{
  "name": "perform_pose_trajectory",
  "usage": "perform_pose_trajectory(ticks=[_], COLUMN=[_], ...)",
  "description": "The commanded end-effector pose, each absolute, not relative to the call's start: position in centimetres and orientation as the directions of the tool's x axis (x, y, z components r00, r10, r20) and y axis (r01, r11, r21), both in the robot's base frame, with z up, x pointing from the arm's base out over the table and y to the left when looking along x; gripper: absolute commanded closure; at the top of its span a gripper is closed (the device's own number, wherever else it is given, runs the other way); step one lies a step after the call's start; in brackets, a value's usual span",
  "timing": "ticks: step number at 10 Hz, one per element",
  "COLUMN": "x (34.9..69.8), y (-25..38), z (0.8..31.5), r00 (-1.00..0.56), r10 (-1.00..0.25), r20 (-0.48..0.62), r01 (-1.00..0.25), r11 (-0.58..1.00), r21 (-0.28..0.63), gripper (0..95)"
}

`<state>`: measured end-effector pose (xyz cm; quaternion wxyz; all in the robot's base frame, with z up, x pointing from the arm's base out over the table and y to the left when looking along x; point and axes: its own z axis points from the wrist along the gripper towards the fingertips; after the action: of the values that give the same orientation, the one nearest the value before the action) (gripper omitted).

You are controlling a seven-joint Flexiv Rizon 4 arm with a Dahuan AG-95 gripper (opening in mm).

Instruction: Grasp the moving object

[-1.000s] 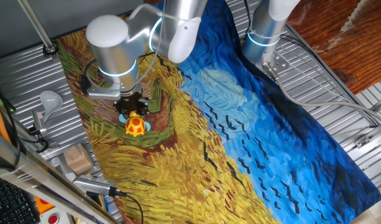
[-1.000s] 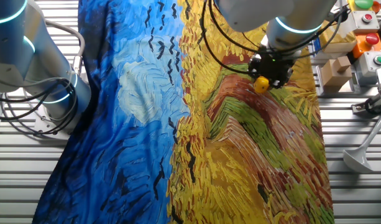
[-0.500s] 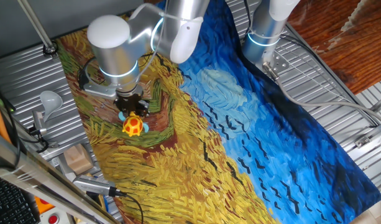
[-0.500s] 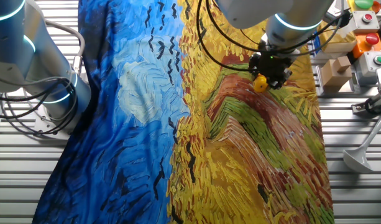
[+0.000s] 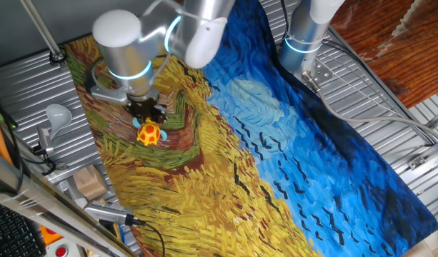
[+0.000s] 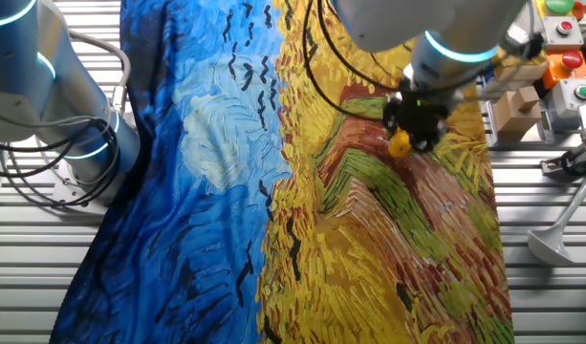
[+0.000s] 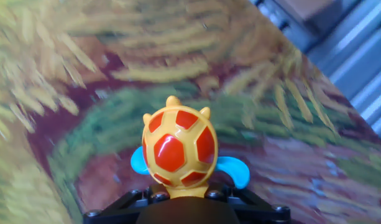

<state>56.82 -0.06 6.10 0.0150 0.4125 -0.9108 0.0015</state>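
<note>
The moving object is a small yellow-orange turtle toy (image 5: 149,133) with red-orange shell patches and teal flippers. It hangs at the tip of my gripper (image 5: 148,123) over the brown and green part of the painted cloth (image 5: 204,178). In the other fixed view the toy (image 6: 399,144) sits just under the black gripper (image 6: 409,126). In the hand view the toy (image 7: 179,148) fills the centre and its lower end is pressed against the black gripper body (image 7: 178,202). The fingers themselves are hidden behind it. The gripper looks shut on the toy.
A tan wooden block (image 5: 90,182) lies off the cloth's edge and also shows in the other fixed view (image 6: 517,113). A white scoop (image 5: 56,114) and a button box (image 6: 570,62) stand nearby. A second arm's base (image 5: 304,36) stands at the blue end.
The gripper has moved toward the far left corner of the cloth, and the toy has moved with it. The background in the hand view is blurred.
</note>
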Motion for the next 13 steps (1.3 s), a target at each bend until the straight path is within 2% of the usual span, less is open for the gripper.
perform_pose_trajectory(ticks=[1,5,9,13], x=[56.4,55.3,54.4,54.1], y=[-3.6,-7.4,-8.0,-8.0], z=[6.0,5.3,3.3,2.7], r00=[-0.619,-0.592,-0.596,-0.600], r10=[-0.785,-0.806,-0.803,-0.800], r20=[0.020,0.008,-0.010,-0.017], r01=[-0.785,-0.805,-0.802,-0.799], r11=[0.619,0.592,0.596,0.599], r21=[0.014,0.019,0.035,0.040], gripper=[95.0,95.0,95.0,95.0])
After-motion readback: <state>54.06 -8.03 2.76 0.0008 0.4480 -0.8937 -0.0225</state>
